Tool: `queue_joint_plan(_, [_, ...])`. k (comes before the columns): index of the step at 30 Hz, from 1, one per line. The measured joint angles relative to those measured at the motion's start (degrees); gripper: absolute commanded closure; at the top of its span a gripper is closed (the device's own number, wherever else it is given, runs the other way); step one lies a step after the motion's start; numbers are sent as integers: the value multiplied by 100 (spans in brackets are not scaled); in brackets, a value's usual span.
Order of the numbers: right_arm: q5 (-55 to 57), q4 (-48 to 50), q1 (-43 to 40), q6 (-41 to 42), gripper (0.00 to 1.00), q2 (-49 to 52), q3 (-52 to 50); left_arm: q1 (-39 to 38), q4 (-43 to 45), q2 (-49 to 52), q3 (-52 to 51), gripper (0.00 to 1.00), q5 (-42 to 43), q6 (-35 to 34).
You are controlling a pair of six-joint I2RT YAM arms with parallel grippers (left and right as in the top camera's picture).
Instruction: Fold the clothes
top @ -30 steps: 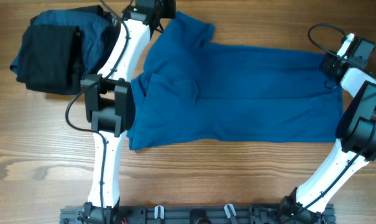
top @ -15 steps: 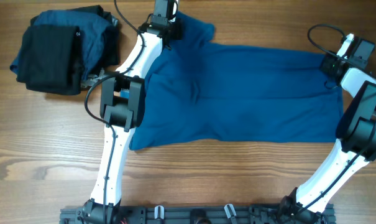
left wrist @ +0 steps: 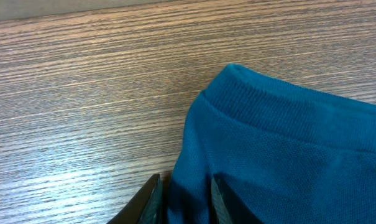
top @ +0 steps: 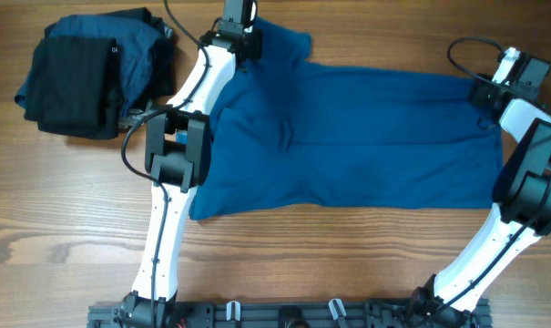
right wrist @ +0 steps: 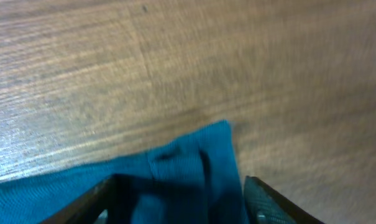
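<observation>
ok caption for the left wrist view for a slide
Left gripper straddles the edge of the medium-blue knit shirt on the wooden table.

A large medium-blue short-sleeved shirt (top: 366,137) lies spread almost flat, lengthwise from left to right, across the middle of the wooden table (top: 66,228), one rib-edged sleeve pointing to the far edge. Well apart at the far left, a folded black garment (top: 70,87) rests on a crumpled dark blue garment (top: 147,50)
</observation>
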Motion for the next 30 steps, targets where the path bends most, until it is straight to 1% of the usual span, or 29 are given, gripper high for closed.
queue_joint_plan(5, [0, 354, 0, -555, 30, 0, 0, 11, -4, 0, 4, 73, -2, 0])
queue_joint_plan(11, [-11, 466, 0, -575, 32, 181, 0, 11, -2, 0, 4, 74, -2, 0])
queue_joint_plan(12, [-35, 503, -7, -577, 38, 221, 28, 13, -2, 0, 4, 75, -2, 0])
queue_joint_plan(14, [-81, 525, -4, -505, 64, 280, 76, 13, -2, 0, 4, 82, 0, 2])
queue_joint_plan(18, [-304, 551, 17, -415, 88, 332, 105, 11, 0, 0, 4, 95, -2, 24])
queue_joint_plan(19, [-326, 549, 22, -367, 93, 334, 105, 13, 0, 0, 4, 96, -2, 28])
queue_joint_plan(20, [-358, 544, 24, -358, 96, 337, 105, 13, 0, 0, 4, 96, -2, 50])
queue_joint_plan(30, [-623, 549, -4, -249, 96, 341, 105, 13, -9, -17, 4, 96, -4, 46])
